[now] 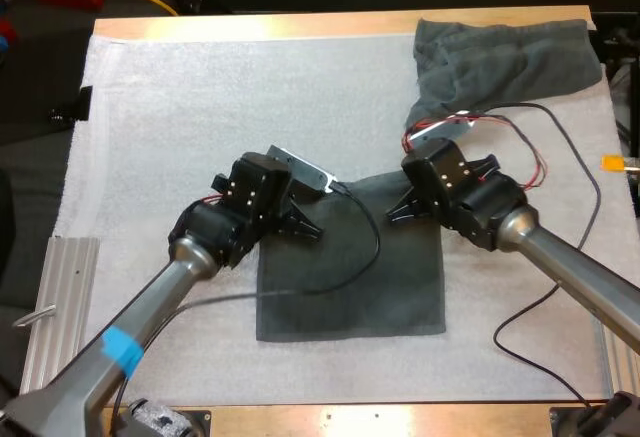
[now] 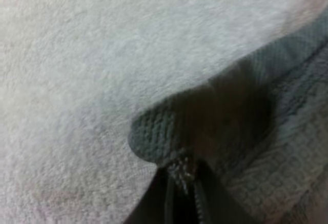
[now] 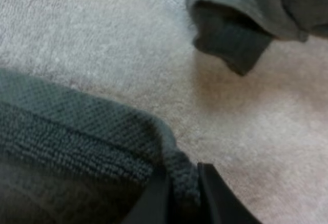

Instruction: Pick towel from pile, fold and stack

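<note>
**White mat (image 1: 180,107), spread towel (image 1: 350,287) pinched at two corners**

Wooden table (image 1: 300,25) carries the mat. The spread towel is held up near its front edge. The left gripper (image 1: 308,225) clamps one far corner and the right gripper (image 1: 398,214) clamps the other. A crumpled towel (image 1: 510,57) sits at the mat's far right corner.

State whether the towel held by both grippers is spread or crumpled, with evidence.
Spread: the towel is held open as a rectangle, its far edge lifted off the mat, left gripper and right gripper each pinching a far corner.
</note>
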You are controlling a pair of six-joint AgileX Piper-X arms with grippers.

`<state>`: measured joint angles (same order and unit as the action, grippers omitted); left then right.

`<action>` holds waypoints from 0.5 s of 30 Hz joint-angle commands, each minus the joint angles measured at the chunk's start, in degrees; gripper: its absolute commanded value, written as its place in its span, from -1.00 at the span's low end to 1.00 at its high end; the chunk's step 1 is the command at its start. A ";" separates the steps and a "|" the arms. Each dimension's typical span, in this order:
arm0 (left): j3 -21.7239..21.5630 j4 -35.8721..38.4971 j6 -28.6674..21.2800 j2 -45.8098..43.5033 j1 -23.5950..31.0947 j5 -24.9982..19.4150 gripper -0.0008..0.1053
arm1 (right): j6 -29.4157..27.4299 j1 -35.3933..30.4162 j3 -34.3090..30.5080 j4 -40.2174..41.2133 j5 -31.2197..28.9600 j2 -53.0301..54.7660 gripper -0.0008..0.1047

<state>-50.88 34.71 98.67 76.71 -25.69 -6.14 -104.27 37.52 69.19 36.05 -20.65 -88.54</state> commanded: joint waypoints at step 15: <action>0.08 -9.88 -1.29 11.12 5.21 5.72 -0.98 | -0.48 -0.20 0.27 -7.36 -0.48 -10.42 -0.96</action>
<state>-50.80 25.47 97.33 88.13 -20.49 -0.73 -104.27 37.52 69.19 28.87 -20.79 -98.99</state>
